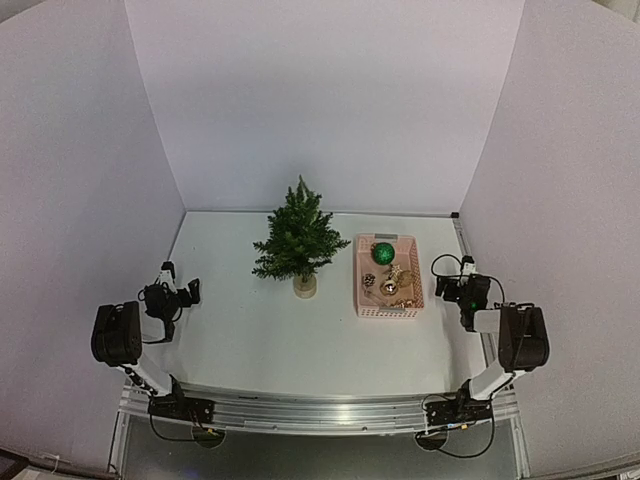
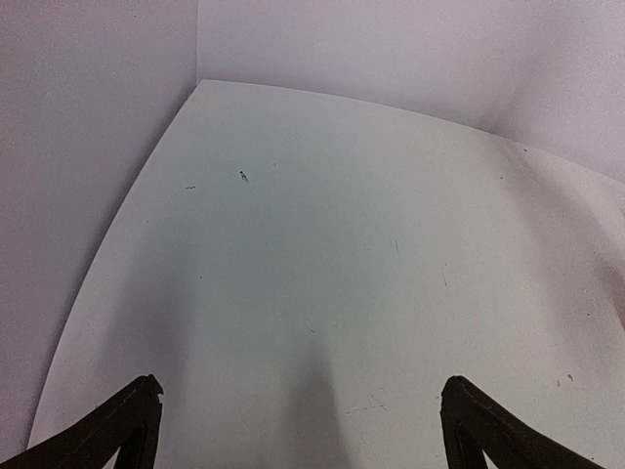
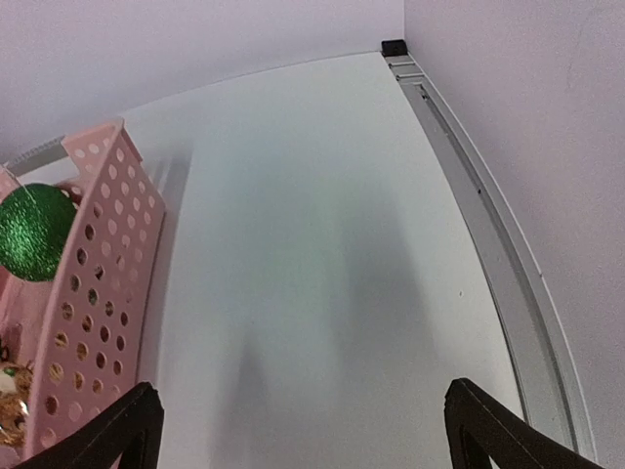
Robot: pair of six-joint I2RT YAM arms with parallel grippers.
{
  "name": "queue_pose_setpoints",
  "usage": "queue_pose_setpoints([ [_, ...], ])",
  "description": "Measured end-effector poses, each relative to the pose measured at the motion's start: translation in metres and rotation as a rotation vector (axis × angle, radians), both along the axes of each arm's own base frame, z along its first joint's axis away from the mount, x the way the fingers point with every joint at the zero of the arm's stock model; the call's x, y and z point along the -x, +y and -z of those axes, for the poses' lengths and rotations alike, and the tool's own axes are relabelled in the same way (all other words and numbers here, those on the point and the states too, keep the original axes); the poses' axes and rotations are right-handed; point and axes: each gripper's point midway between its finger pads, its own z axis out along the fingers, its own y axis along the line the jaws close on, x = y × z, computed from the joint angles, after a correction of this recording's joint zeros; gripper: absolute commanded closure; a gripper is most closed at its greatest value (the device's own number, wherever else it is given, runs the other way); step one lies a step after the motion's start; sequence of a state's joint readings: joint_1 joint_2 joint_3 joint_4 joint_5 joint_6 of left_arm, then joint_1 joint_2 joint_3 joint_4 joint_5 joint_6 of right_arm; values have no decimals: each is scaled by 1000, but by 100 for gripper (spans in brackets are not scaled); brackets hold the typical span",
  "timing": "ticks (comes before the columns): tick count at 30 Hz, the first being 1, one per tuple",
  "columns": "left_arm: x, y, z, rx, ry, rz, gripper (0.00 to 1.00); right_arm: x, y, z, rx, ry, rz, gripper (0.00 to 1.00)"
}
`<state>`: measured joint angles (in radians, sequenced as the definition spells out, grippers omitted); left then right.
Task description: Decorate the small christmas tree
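Small christmas tree (image 1: 299, 243) on white table (image 1: 250, 330), white walls (image 1: 320, 100); left pincer (image 2: 303, 387), right pincer (image 3: 303, 389) wide.

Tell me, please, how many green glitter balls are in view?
1. The green glitter ball lies at the far end of the pink basket, right of the small christmas tree; more may be hidden beneath the gold ornaments there.

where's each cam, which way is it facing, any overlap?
Top external: above and behind the bases, looking down on the table, small christmas tree and pink basket; both arms, left gripper, right gripper show.
Left wrist: on the left arm, facing bare table toward the far-left corner; its fingertips at the bottom.
Right wrist: on the right arm, facing the far-right corner; its fingertips, the basket's wall.
Shared: top and right wrist both show the basket and green ball.
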<state>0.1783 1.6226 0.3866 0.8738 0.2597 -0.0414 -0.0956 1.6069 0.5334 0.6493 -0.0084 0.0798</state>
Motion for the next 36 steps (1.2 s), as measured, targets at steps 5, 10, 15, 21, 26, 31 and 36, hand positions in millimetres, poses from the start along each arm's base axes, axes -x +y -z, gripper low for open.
queue_pose_setpoints([
  [5,0,0,0,0,0,0,0,-27,6,-99,-23,-176,-37,2],
  [10,0,0,0,0,1,0,0,-31,22,-192,-129,-368,-103,11],
  [15,2,-7,-15,12,30,39,0,-32,49,-227,-283,-375,-202,13],
  [21,-9,-24,-140,67,-174,128,0,-22,142,-223,-270,-181,-382,13],
  [26,-7,-53,-222,93,-281,197,0,2,215,-186,-167,45,-503,20],
  [31,-13,-85,-257,138,-236,263,0,14,246,-119,-16,323,-519,33],
  [36,-10,-103,-250,155,-178,306,0,6,246,-60,102,582,-512,38],
])
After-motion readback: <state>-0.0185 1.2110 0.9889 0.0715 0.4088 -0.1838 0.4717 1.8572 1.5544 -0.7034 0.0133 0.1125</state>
